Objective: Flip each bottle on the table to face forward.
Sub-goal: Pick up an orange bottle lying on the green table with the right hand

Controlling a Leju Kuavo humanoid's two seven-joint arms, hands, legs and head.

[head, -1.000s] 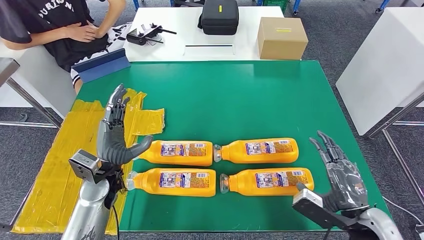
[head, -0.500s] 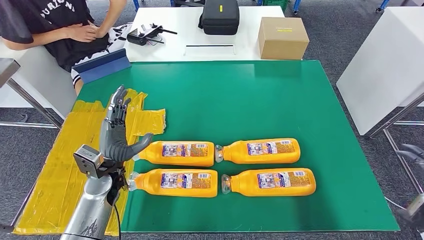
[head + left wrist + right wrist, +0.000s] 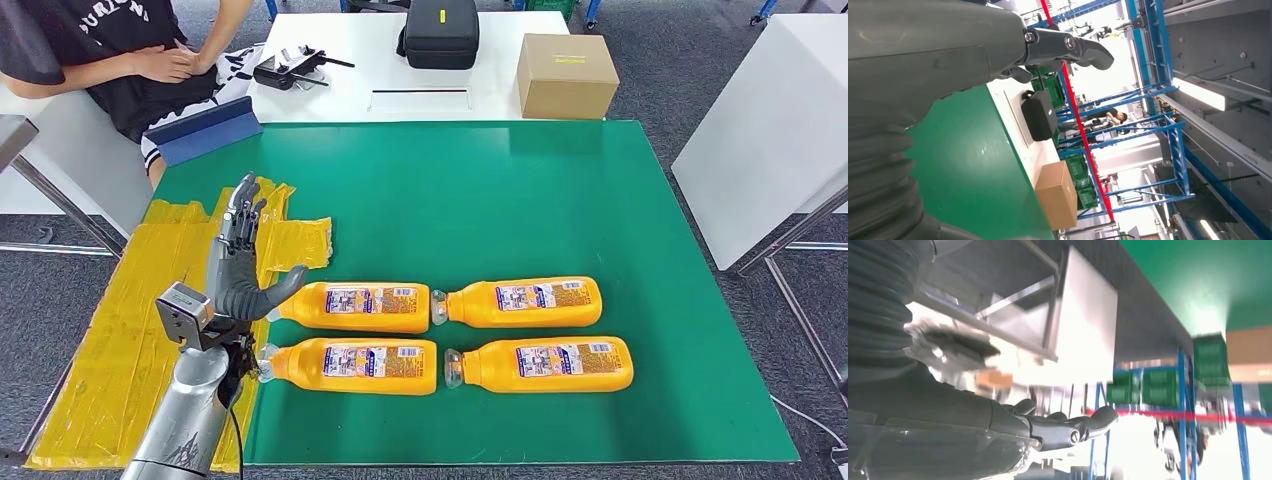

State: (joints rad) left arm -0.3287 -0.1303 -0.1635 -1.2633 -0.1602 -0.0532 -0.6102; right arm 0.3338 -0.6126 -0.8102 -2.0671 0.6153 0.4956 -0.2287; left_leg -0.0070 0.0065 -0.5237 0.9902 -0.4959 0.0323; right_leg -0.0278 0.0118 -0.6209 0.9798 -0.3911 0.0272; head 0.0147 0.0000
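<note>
the left hand (image 3: 237,270) stands upright with fingers apart and thumb out, holding nothing, well above the bench; the right hand (image 3: 998,422) is blurred in its wrist view, fingers stretched out and nothing in them

four orange bottles lie on their sides in two rows near the front edge of the green bench (image 3: 470,190), caps pointing left, white labels up; the print is too small to read

the far half of the bench is bare green; yellow tape (image 3: 120,330) covers its left edge
</note>
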